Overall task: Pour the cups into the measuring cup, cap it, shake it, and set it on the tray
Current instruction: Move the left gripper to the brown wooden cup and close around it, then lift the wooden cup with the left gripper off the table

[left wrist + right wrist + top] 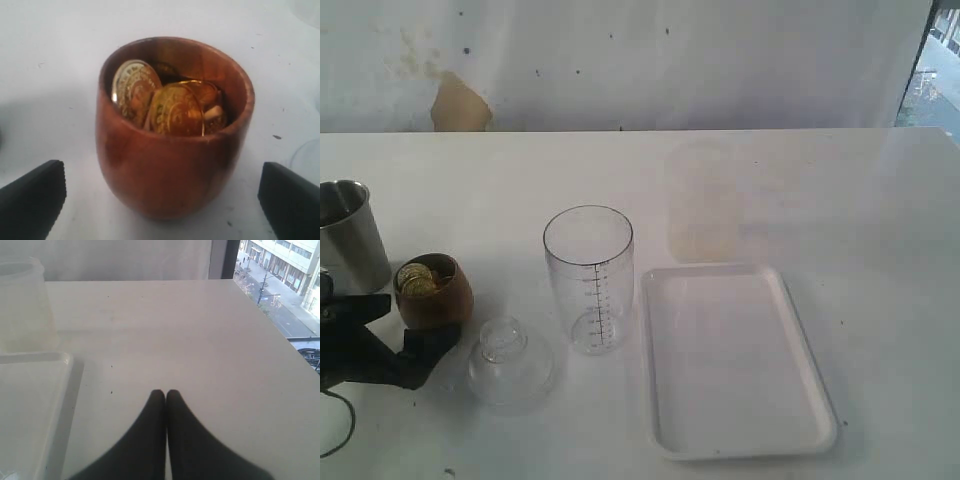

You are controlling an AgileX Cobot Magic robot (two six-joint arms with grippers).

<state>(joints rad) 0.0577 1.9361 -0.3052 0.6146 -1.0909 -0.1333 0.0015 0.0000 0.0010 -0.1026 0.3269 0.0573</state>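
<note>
The left fingers (35, 197) stand spread wide, holding nothing, one to either side of the wooden cup (170, 150), which sits upright on the surface (820, 180) between them without touching them, full of gold coins (175, 107). So the task looks barely begun: the first grasp is lined up but not closed. Just beside these fingers lies the cap (508, 360), off and resting on the surface. The steel tumbler (350, 235) stands upright close past the wooden cup; what it holds cannot be made out. Farther out from the fingers, the measuring cup (588, 280) stands open-topped and apparently empty, with the tray (730, 360) bare just beyond it and a frosted cup (700, 205) farthest. The right fingers (155, 440) are pressed together on nothing, off to the tray's far side. Both pours, capping, shaking and placing remain.
</note>
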